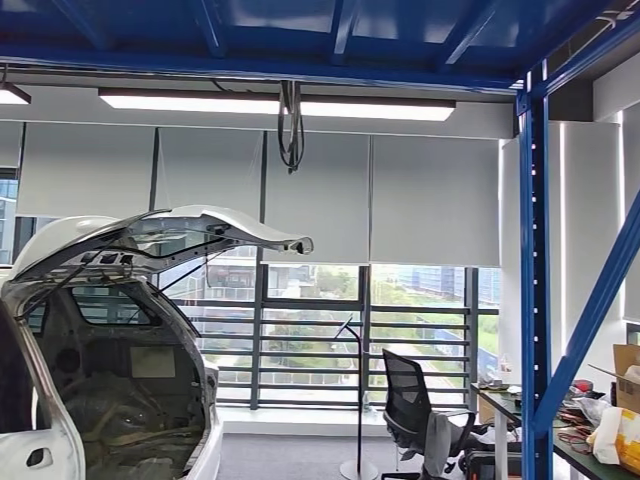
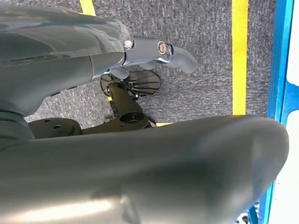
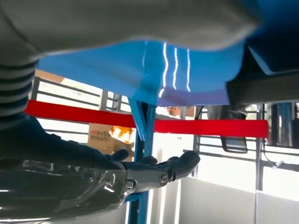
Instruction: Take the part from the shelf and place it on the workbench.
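My left hand point(image 2: 141, 51) hangs over grey carpet with its fingers stretched out and nothing in them; its thick thumb point(image 2: 176, 163) lies across the foreground. My right hand point(image 3: 148, 172) is raised beside the blue shelf post point(image 3: 141, 135), fingers extended and apart, holding nothing. A glossy blue panel point(image 3: 148, 70) of the shelf spans above it, with a red beam point(image 3: 204, 127) behind. In the head view the blue shelf frame point(image 1: 534, 300) stands at the right and its blue deck point(image 1: 302, 30) runs overhead. A cluttered bench point(image 1: 581, 420) sits behind the frame at lower right.
A white car point(image 1: 113, 380) with its hatch raised stands at the left. A black office chair point(image 1: 411, 405) and a floor lamp point(image 1: 359, 400) stand by the windows. A cardboard box point(image 1: 626, 375) sits on the bench. Yellow floor lines point(image 2: 239, 56) cross the carpet.
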Robot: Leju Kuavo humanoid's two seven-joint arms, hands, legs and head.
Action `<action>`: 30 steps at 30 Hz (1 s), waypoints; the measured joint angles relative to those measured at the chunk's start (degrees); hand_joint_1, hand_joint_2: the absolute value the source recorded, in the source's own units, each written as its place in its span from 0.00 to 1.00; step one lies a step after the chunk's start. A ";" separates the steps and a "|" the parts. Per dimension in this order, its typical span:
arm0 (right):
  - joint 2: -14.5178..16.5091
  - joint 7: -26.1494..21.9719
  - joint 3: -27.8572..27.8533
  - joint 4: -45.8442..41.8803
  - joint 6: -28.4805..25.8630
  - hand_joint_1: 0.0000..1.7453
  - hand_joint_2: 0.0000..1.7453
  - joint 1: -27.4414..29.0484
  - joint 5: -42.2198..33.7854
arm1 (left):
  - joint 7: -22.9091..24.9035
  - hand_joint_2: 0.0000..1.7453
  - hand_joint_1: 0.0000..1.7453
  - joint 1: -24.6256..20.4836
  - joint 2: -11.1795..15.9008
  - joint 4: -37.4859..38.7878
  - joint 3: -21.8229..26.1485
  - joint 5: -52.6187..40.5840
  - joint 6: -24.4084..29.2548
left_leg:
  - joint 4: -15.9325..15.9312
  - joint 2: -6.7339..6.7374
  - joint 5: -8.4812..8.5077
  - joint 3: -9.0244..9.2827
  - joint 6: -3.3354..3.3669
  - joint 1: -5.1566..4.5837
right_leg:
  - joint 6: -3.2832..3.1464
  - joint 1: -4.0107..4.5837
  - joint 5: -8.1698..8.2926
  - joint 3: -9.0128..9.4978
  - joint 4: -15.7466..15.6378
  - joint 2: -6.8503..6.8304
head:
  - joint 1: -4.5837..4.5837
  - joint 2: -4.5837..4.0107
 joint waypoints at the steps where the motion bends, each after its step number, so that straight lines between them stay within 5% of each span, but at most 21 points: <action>1: 0.20 0.32 0.91 0.70 -0.28 0.00 0.00 -1.37 1.11 | 0.33 0.00 0.00 -0.23 -0.13 0.00 -0.32 -0.47 0.05 | 0.00 -0.04 0.00 -0.02 0.00 -0.01 | 0.00 -0.01 0.00 0.01 0.01 -0.05 | 0.00 0.00; 30: 3.32 -0.21 9.64 17.36 1.11 0.00 0.00 -11.96 3.66 | 1.86 0.00 0.00 -2.71 -2.17 0.00 -1.28 -1.63 0.64 | 0.00 -0.07 0.01 -0.08 -0.01 -0.01 | 0.00 -0.02 -0.01 -0.03 0.02 -0.08 | 0.00 0.00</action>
